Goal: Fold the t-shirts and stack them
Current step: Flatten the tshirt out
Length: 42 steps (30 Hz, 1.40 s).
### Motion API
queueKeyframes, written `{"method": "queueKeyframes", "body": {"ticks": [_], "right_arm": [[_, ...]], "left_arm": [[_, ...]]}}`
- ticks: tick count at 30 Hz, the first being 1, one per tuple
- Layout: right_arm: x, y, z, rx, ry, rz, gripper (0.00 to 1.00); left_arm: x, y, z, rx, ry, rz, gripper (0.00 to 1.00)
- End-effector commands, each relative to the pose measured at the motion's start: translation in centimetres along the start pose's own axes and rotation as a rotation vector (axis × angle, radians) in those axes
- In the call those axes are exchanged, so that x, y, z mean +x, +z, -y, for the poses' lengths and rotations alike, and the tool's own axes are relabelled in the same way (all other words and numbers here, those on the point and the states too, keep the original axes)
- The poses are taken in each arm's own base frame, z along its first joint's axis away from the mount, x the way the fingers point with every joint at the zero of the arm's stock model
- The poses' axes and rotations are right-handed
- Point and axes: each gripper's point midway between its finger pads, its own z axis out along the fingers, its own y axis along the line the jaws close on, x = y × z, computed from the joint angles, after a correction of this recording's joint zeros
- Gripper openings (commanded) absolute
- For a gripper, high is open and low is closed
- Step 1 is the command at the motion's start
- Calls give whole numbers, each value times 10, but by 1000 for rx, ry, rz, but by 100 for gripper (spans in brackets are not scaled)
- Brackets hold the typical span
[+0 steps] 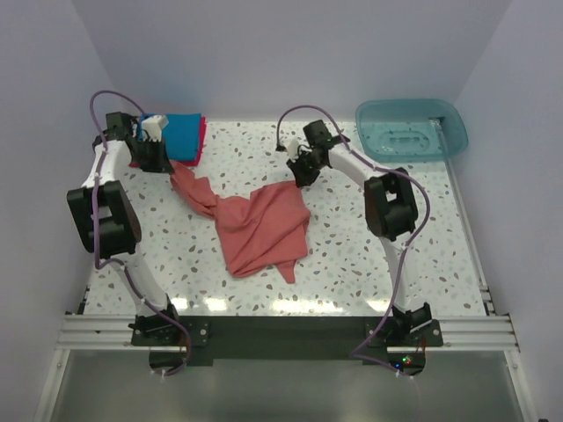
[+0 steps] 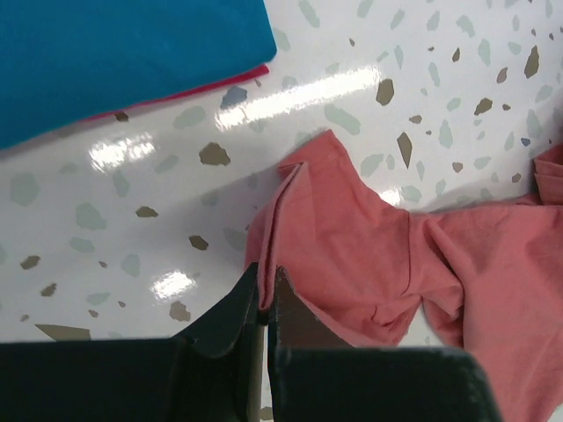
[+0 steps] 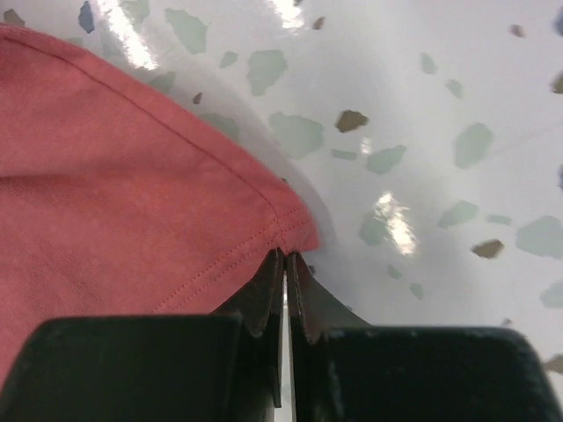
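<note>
At the far left corner of the counter (image 1: 440,255) lay a folded blue t-shirt (image 1: 183,134) on a crimson-pink one (image 1: 203,132), edges square. Just near of that stack, the left gripper (image 1: 167,165) was shut on a sleeve edge of the salmon-red t-shirt (image 1: 259,229). From there the shirt ran as a twisted band slanting nearward to mid-counter, then spread into a rumpled panel. Its far right hem corner was pinched in the closed right gripper (image 1: 295,176). Bare counter lay near and to the right. A teal tub (image 1: 387,119) sat at the far right corner.
</note>
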Motion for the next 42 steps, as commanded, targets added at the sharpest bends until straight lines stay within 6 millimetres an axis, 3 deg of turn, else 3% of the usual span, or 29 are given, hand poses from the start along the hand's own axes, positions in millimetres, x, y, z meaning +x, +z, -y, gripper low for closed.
{"method": "queueKeyframes", "body": {"ticks": [1,3,7,11,12,14,15,18,19,21,22,23,28,29,32,33,35,36,38,39,42], "right_arm": [[-57,-87,52,195,24,202,0],[-81,-128,66,266,27,303,0],[-97,-196,95,394,43,426,0],[-111,-257,103,487,49,533,0],[-121,-282,100,520,34,581,0],[-125,-310,102,572,38,629,0],[-133,-341,99,618,17,686,0],[-141,-384,94,700,-3,766,0],[-145,-410,85,733,-19,805,0],[-146,-432,81,785,-36,839,0],[-146,-455,74,822,-52,866,0],[-144,-463,74,847,-59,871,0],[-138,-536,60,1002,-97,961,0],[-138,-554,48,1027,-116,985,0],[-138,-583,28,1066,-153,1024,0],[-136,-602,10,1090,-172,1056,0],[-131,-616,-4,1116,-185,1071,0],[-127,-638,-26,1149,-207,1109,0],[-117,-652,-44,1191,-229,1115,0],[-111,-671,-67,1225,-259,1148,0],[-95,-690,-93,1297,-305,1149,0]], "left_arm": [[-50,-18,-2,-17,99,115,0],[-72,-27,-1,-22,146,165,0],[-111,-48,0,-52,194,264,0],[-155,-88,10,-94,266,401,0],[-167,-98,14,-104,286,448,0],[-193,-132,30,-123,331,560,0],[-201,-146,35,-134,343,599,0],[-226,-198,53,-201,371,747,0],[-228,-219,65,-218,389,794,0],[-237,-249,74,-263,418,889,0],[-232,-266,83,-285,428,930,0],[-237,-284,86,-318,451,997,0],[-226,-355,119,-413,552,1195,0],[-226,-367,124,-435,580,1226,0],[-215,-412,141,-542,632,1308,0],[-211,-424,146,-570,633,1332,0],[-196,-457,161,-643,646,1401,0],[-190,-469,167,-682,677,1419,0],[-168,-501,187,-751,717,1505,0],[-161,-512,194,-790,746,1525,0],[-135,-548,215,-874,768,1605,0]]}}
